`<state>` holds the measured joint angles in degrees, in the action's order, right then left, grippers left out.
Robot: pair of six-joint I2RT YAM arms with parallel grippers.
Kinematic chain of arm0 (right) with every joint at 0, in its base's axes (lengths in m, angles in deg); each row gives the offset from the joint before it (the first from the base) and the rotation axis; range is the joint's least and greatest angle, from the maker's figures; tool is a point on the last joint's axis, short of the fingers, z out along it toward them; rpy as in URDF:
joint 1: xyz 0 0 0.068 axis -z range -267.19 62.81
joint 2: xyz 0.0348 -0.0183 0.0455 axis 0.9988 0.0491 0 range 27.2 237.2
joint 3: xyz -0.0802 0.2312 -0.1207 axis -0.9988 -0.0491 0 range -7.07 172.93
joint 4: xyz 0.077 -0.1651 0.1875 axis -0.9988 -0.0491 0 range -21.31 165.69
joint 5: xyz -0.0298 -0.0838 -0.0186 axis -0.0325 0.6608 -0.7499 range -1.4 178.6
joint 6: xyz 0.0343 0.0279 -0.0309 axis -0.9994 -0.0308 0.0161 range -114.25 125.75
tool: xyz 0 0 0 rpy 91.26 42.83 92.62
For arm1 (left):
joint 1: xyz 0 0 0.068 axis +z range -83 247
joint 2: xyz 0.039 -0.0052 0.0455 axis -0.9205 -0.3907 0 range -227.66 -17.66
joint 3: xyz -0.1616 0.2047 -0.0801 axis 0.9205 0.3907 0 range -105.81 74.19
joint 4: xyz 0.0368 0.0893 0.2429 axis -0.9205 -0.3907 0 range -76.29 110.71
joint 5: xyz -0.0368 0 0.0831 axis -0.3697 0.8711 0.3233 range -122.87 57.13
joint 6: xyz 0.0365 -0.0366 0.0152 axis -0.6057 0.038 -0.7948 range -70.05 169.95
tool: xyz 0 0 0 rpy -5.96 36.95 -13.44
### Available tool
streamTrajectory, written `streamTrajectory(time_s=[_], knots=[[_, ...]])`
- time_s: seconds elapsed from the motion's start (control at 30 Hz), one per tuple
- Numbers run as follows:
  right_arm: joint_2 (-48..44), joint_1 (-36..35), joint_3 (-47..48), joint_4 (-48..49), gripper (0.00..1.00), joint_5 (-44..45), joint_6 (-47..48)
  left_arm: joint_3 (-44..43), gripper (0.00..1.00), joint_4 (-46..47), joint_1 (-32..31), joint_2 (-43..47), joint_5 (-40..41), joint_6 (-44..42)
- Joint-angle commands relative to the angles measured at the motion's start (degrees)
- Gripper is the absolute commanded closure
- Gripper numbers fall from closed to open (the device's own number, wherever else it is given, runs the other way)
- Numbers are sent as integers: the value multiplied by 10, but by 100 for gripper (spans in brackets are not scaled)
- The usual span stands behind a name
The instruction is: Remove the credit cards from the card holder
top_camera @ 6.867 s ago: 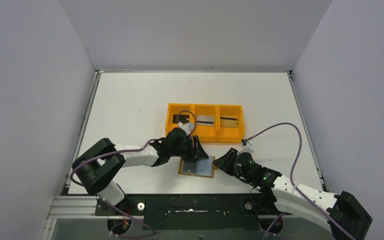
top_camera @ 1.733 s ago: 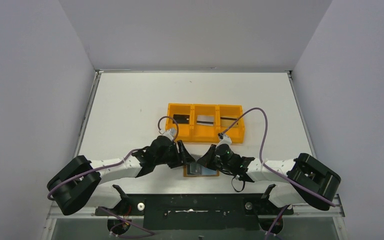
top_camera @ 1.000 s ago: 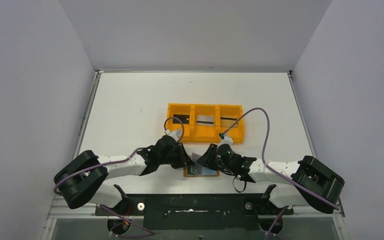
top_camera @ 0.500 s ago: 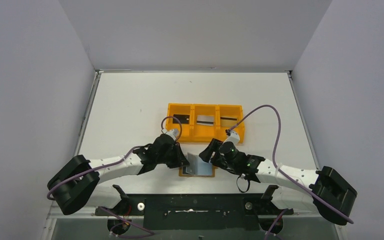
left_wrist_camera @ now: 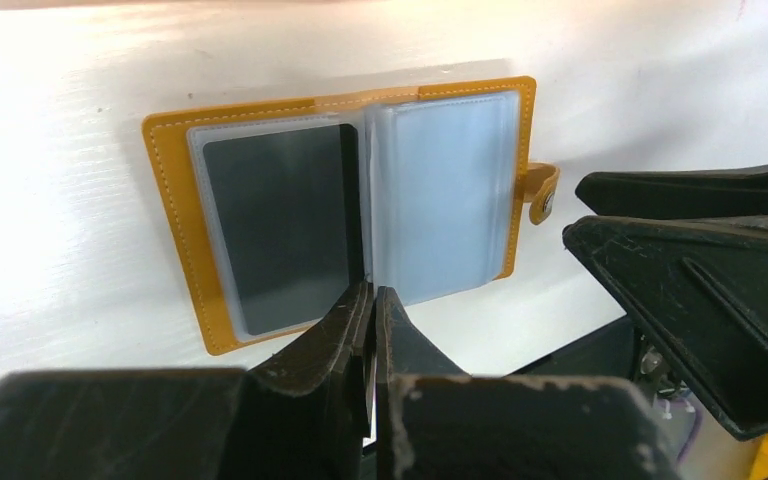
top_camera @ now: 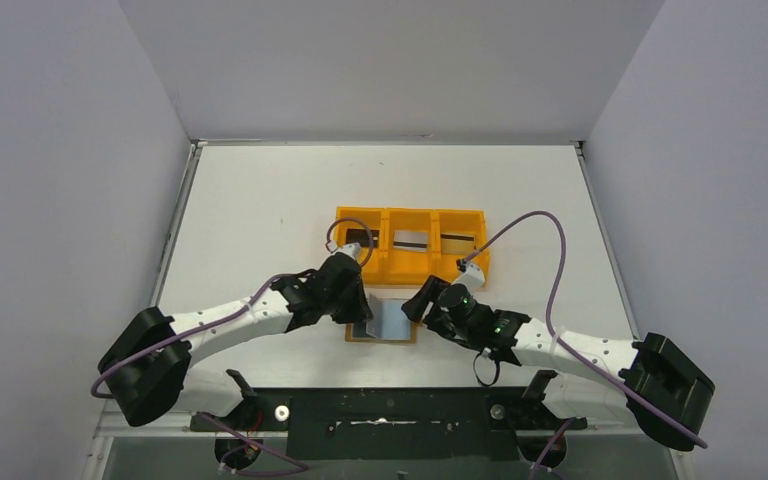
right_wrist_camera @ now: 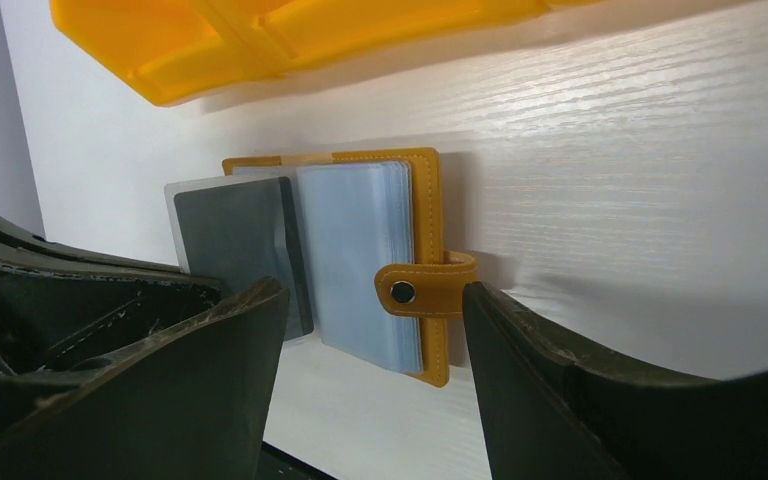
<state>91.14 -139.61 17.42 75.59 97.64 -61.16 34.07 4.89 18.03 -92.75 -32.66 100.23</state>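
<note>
The tan-orange card holder [top_camera: 400, 323] lies open on the table, near the front edge between my two grippers. In the left wrist view a dark credit card [left_wrist_camera: 280, 225] sits in the sleeve on its left panel [left_wrist_camera: 175, 200], and pale blue sleeves cover the right panel. My left gripper [left_wrist_camera: 370, 290] is shut on a thin sleeve page standing edge-on at the spine. In the right wrist view that page shows a dark card [right_wrist_camera: 235, 250]. My right gripper [right_wrist_camera: 372, 290] stands open just off the snap tab [right_wrist_camera: 415, 290], touching nothing.
A bright orange three-compartment tray [top_camera: 410, 279] stands just behind the holder, with a card lying in each compartment. Its edge shows in the right wrist view as the tray [right_wrist_camera: 260, 40]. The table's front edge and black rail lie right below the holder.
My right gripper has opened and stayed at the right of the holder. The left gripper closed and shifted towards the tray; the holder slid slightly left.
</note>
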Motion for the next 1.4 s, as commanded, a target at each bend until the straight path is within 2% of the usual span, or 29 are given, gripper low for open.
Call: streamTrajectory(time_s=[0.0,0.13,0.23,0.33,0.5,0.67,0.87,1.07,1.17,1.2,1.23,1.37], knots=[[-5,5,4,-16,35,42,-22,-63,99,-28,-23,-43,30,-12],[-18,6,2,-18,35,53,-22,-115,94,-61,-48,-100,52,-14],[-36,7,-5,-23,34,63,-27,-149,81,-85,-62,-135,71,-13],[-62,6,-17,-40,34,86,-42,-173,78,-86,-76,-153,76,-12],[-104,9,-33,-64,33,114,-64,-189,71,-55,-93,-173,49,-12],[-144,8,-40,-86,33,131,-67,-160,67,17,-96,-175,-10,-6],[-184,8,-70,-41,32,115,-60,-103,57,27,-82,-99,30,12],[-189,7,-75,19,31,100,-30,-2,48,57,-10,27,27,32],[-181,8,-73,50,22,102,-38,58,43,89,43,97,0,40],[-178,8,-73,51,8,99,-54,72,41,93,58,120,-6,41],[-174,10,-72,43,1,86,-71,83,39,90,71,139,-8,41],[-154,14,-97,102,4,29,-73,123,29,74,109,213,-3,43]])
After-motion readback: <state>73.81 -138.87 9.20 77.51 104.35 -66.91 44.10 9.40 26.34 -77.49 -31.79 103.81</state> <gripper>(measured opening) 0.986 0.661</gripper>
